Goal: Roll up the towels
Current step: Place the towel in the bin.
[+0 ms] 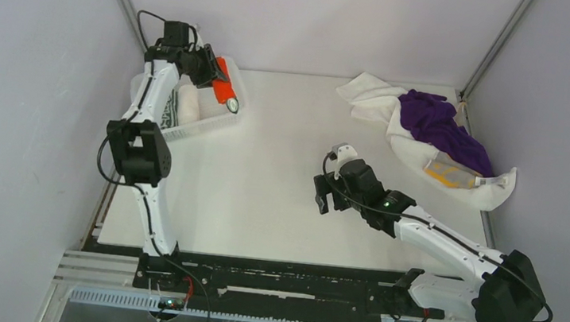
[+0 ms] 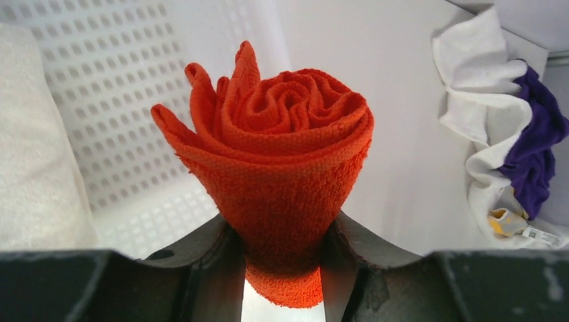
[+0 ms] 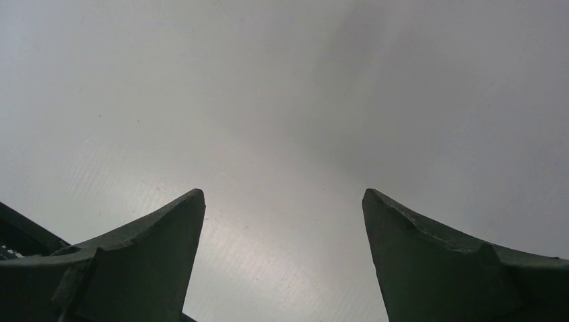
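One white plastic mesh basket (image 1: pixel 226 123) (image 2: pixel 114 80) sits at the far left of the white worktop (image 1: pixel 277 208). Inside it lies a rolled white cloth towel (image 1: pixel 189 103) (image 2: pixel 33 147), its long axis running along the basket's short side. What the dark patterned patch further left in the basket is, I cannot tell.

Over the basket's right end, the left tool (image 1: pixel 207 69) (image 2: pixel 285 248) pinches a rolled orange-red cloth towel (image 1: pixel 223 86) (image 2: pixel 288 168) near one end. The roll's long axis runs across the fingers. From above it slants over the basket's right rim. Its free end shows a loose spiral and flares wider than the gripped part.

Well right of the basket lies a loose pile: a crumpled white cloth towel (image 1: pixel 396 137) (image 2: pixel 470 100) under a purple cloth towel (image 1: pixel 437 125) (image 2: pixel 537 147), with a yellow-and-grey patterned cloth (image 1: pixel 448 174) at its near edge.

Between the basket and that pile, nearer the arm bases, the right tool (image 1: pixel 326 193) (image 3: pixel 282 194) hangs over bare worktop, fingers spread wide with nothing between them.
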Action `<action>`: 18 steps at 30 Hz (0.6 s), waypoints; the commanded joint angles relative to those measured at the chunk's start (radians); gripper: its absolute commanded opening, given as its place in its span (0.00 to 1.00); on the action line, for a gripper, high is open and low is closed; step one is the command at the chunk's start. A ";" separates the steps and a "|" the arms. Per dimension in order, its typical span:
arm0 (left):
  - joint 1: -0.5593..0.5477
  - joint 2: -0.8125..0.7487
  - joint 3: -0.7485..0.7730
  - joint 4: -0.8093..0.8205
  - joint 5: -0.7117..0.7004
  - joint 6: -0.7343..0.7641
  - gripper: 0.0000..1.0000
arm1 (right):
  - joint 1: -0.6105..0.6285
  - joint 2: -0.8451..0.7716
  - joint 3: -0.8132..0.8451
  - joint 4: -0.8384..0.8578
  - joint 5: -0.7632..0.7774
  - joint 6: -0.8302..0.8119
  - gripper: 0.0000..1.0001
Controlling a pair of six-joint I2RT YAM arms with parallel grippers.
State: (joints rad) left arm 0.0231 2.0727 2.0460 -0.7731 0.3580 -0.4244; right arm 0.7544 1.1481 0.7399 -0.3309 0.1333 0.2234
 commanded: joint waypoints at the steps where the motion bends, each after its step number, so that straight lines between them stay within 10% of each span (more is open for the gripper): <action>1: 0.041 0.109 0.191 -0.091 0.069 0.060 0.42 | -0.014 0.009 -0.006 0.049 0.014 -0.017 0.86; 18: 0.099 0.346 0.275 -0.186 -0.192 0.139 0.43 | -0.033 0.011 -0.008 0.014 0.025 -0.017 0.85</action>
State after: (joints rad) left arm 0.1173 2.4481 2.2616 -0.9203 0.2905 -0.3561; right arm 0.7277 1.1622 0.7315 -0.3340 0.1516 0.2199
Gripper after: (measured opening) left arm 0.432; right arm 0.853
